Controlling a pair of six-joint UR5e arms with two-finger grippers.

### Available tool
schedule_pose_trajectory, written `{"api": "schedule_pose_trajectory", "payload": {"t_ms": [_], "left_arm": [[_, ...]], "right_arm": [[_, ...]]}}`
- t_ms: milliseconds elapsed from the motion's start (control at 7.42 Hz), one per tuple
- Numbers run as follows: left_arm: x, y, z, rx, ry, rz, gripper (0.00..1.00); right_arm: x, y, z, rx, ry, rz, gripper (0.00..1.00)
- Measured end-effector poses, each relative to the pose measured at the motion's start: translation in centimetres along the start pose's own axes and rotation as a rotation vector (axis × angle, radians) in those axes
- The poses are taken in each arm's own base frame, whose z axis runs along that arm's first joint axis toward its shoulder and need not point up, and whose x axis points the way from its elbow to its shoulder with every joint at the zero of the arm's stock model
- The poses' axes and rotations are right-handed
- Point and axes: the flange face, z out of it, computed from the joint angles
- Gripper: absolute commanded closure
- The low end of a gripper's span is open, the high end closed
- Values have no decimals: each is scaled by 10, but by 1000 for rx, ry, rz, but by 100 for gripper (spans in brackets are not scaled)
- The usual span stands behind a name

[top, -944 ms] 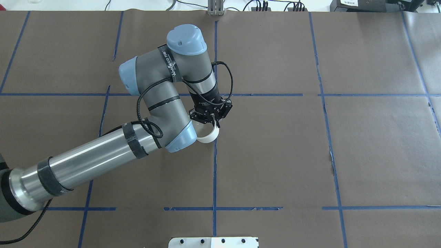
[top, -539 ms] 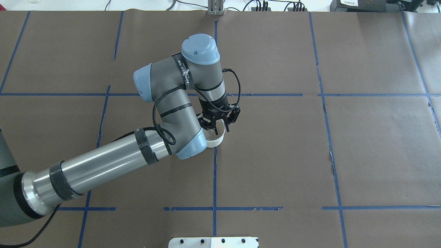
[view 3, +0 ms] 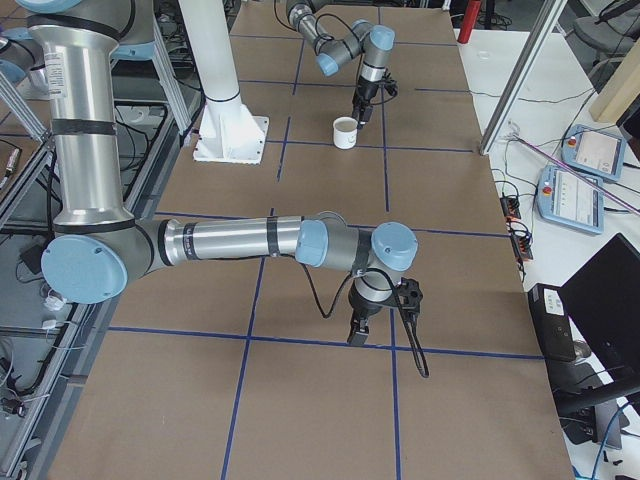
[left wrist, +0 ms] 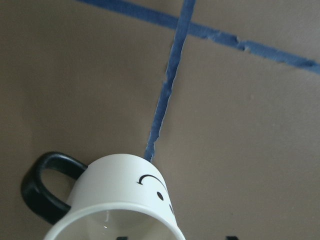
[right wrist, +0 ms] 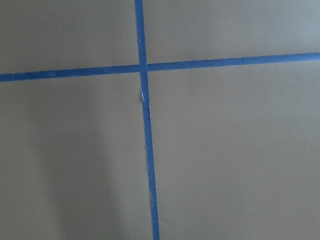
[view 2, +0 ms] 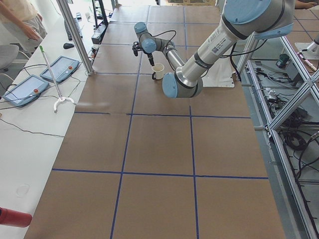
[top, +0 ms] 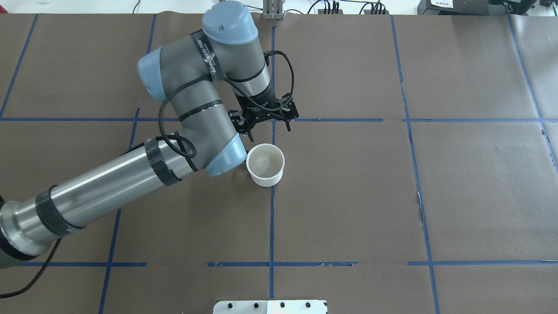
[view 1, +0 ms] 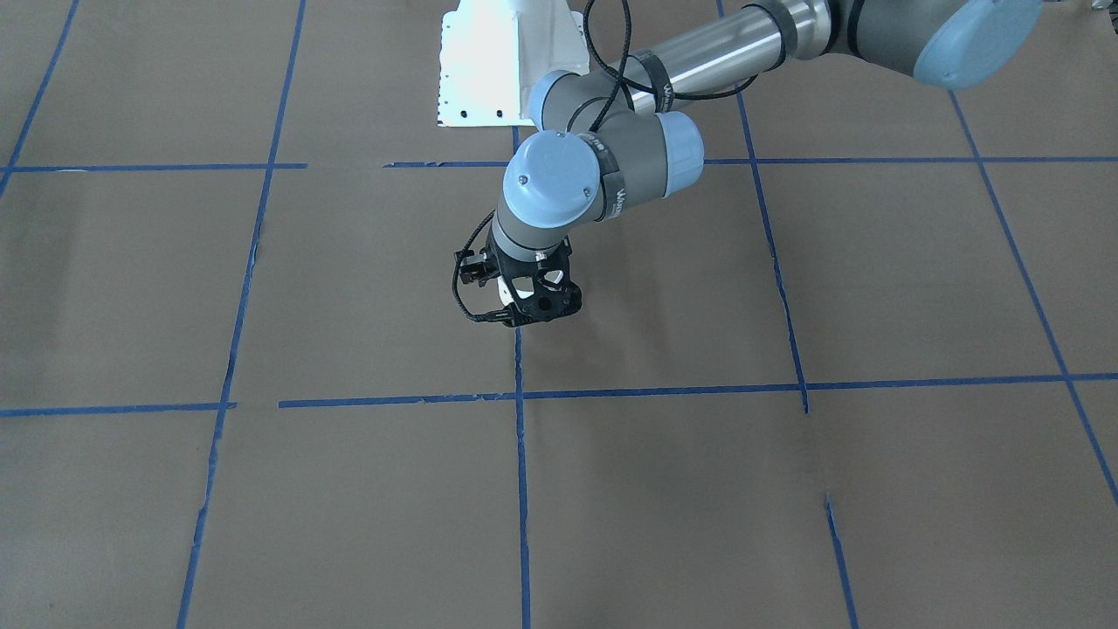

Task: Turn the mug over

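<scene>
Standing mouth-up on the worktop [top: 436, 196], the mug [top: 265, 165] sits just on the robot's side of the tape cross [top: 273, 120], touching the blue line that runs back from it. Its black handle [left wrist: 42, 187] and smiley show in the left wrist view. Half a second ago the left tool [top: 270, 131] was clamped on that rim. Now we see its jaws spread apart and lifted clear, hovering over the tape cross, just beyond the mug. We read that as flip done, release made, only a retreat left. Well apart from the tape cross, the right tool [view 3: 358, 332] hangs low over the worktop. Its jaws are wide apart.
</scene>
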Motion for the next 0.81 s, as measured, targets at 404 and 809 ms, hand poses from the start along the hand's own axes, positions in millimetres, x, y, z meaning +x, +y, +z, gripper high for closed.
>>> {"api": "schedule_pose_trajectory", "payload": {"t_ms": [404,809], "left_arm": [[-182,-47,-84,127,-37,196,0],[-399,-114,-131,157,-209,459,0]], "right_arm": [[0,0,0,0,0,0,0],[0,0,0,0,0,0,0]]}}
